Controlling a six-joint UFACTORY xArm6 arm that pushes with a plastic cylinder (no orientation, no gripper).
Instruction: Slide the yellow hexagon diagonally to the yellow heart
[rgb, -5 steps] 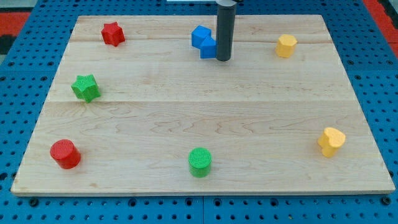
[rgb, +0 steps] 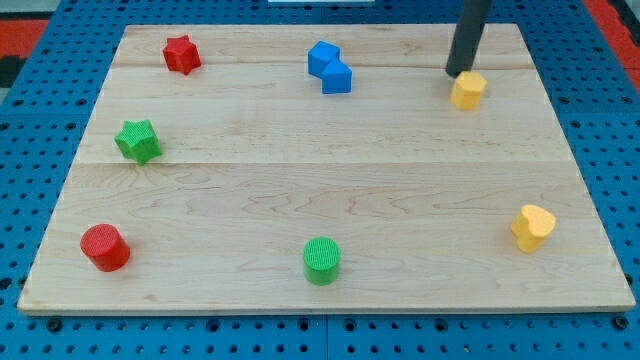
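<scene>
Nearest the view's bottom edge of the surface (rgb: 250, 210) sit the red cylinder (rgb: 105, 247) at the left and the green cylinder (rgb: 322, 260) in the middle, with the yellow heart (rgb: 532, 227) at the right, my target. Further up on the left is the green star (rgb: 138, 141). In the far row are the red star (rgb: 181, 53), the blue cube and blue triangle touching each other, and the yellow hexagon (rgb: 467, 89) on the right.

My tip (rgb: 459, 72) stands just at the hexagon's upper-left corner, touching it or all but; I cannot tell which. The tool is a plain rod, so there is nothing on it to open or close.

I judge this to be the start of the push: contact made, travel to come. The heart lies well apart, down and to the view's right. The next move calls for driving from that upper-left side along the diagonal, staying centred behind the hexagon so it does not slip off sideways. Nothing stands between the two yellow blocks; the others are all off to the left.
</scene>
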